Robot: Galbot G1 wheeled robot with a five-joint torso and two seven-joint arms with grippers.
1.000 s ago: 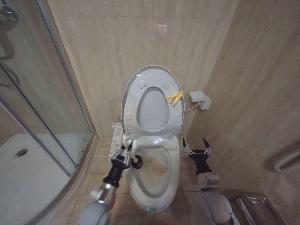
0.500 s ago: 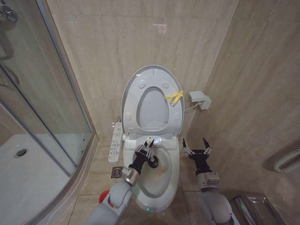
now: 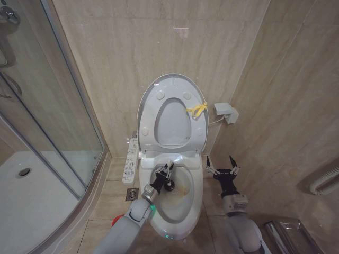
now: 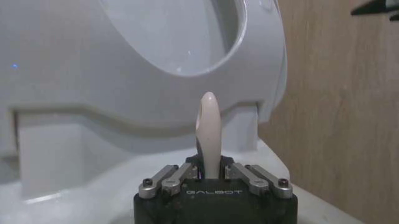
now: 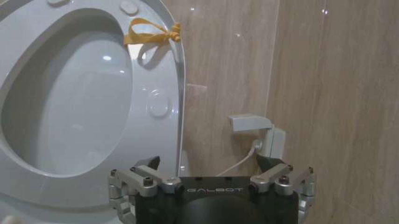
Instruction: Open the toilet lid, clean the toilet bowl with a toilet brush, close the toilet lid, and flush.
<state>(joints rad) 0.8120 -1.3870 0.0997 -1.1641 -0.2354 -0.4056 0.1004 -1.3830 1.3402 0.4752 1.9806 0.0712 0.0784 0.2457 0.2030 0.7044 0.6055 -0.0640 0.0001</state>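
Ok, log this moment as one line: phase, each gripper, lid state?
phase: scrubbing | left gripper: shut on toilet brush, over stained toilet bowl | right gripper: open, idle beside bowl | toilet lid: raised

We see the elongated white ceramic toilet bowl (image 3: 180, 196) ahead at 12 o'clock, with the large glossy white oval plastic toilet lid (image 3: 172, 112) upright behind it against the wall. Our left end effector (image 3: 167, 168) sits over the bowl's rear, holding the thin white-handled toilet brush (image 3: 169, 183). Our right end effector (image 3: 221, 165) hovers at 3 o'clock beside the bowl; the glass shower enclosure (image 3: 47, 121) stands at 9 o'clock.

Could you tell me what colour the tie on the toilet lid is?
Yellow tie; right wrist view.
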